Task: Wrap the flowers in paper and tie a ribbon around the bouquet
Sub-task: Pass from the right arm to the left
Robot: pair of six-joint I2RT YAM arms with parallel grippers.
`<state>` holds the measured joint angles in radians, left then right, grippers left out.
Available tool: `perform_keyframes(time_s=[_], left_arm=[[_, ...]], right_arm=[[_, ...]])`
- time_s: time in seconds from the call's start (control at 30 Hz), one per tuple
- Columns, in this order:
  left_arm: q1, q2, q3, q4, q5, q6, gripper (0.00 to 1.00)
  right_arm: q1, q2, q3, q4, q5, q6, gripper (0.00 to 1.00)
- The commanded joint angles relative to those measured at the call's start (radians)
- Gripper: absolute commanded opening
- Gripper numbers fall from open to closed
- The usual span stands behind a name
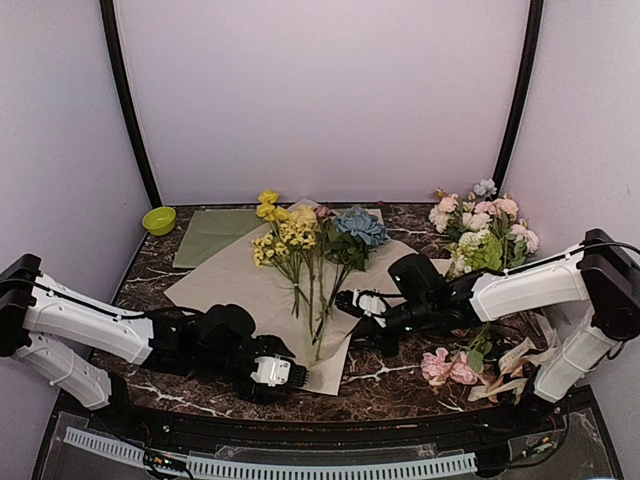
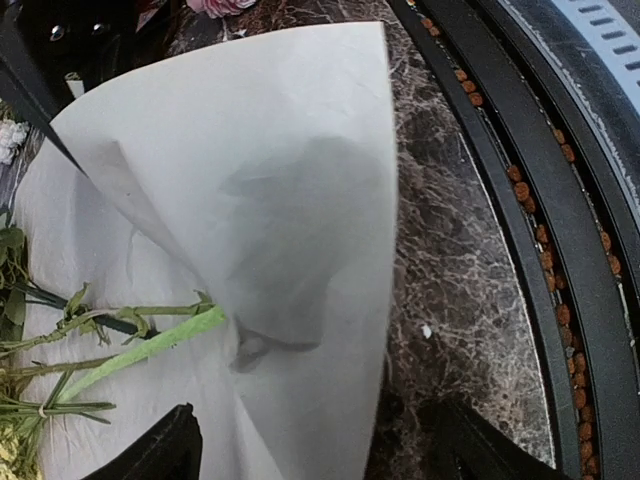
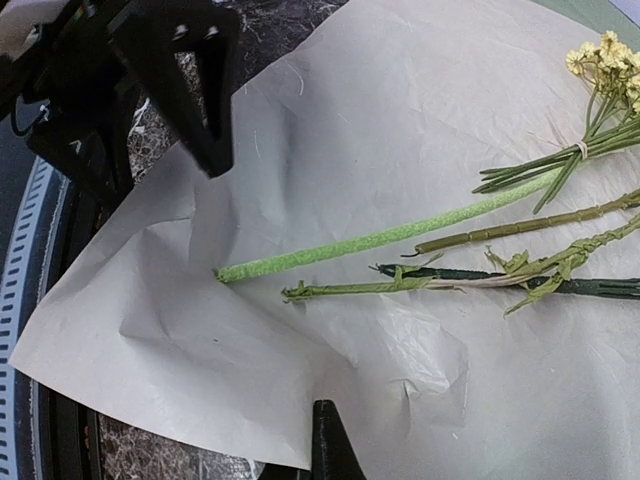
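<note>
- The thin beige-tan paper sheet (image 1: 220, 290) looked light, floppy and easily creased; I'd pinch its corner by the dark marble table's (image 1: 392, 378) near edge.
- My left gripper (image 1: 272, 373) stood wide and empty; my right gripper (image 1: 348, 300) was closed, its hold unclear.

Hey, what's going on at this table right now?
Two robot arms are set to wrap flowers. The flowers lie unwrapped on the paper, which is spread on the table. The left gripper is open astride the paper's creased near edge. The right gripper is shut near the stem ends; whether it pinches the paper is unclear.
</note>
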<state>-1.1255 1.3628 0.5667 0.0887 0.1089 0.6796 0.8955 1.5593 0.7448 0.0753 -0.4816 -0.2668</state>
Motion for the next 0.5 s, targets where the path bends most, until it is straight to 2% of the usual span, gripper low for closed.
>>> perform_keyframes(time_s=[0.0, 0.1, 0.17, 0.23, 0.27, 0.4, 0.47], left_arm=[[-0.045, 0.006, -0.077, 0.224, -0.167, 0.065, 0.83], [-0.046, 0.044, -0.100, 0.275, -0.182, 0.093, 0.82], [-0.046, 0.076, -0.092, 0.326, -0.239, 0.080, 0.77], [-0.046, 0.099, -0.074, 0.337, -0.291, 0.066, 0.62], [-0.046, 0.104, -0.067, 0.331, -0.295, 0.065, 0.50], [-0.045, 0.045, -0.077, 0.279, -0.253, 0.029, 0.13], [-0.042, -0.006, -0.089, 0.239, -0.202, 0.005, 0.05]], right_arm=[[-0.003, -0.033, -0.019, 0.041, -0.016, 0.044, 0.00], [-0.004, -0.039, -0.023, 0.047, -0.020, 0.046, 0.00], [-0.004, -0.039, -0.023, 0.040, -0.022, 0.040, 0.00], [-0.004, -0.042, -0.021, 0.022, -0.017, 0.034, 0.00], [-0.004, -0.043, -0.021, 0.015, -0.013, 0.032, 0.00], [-0.004, -0.059, -0.038, -0.002, -0.009, 0.032, 0.00], [-0.004, -0.067, -0.046, -0.020, 0.001, 0.028, 0.00]])
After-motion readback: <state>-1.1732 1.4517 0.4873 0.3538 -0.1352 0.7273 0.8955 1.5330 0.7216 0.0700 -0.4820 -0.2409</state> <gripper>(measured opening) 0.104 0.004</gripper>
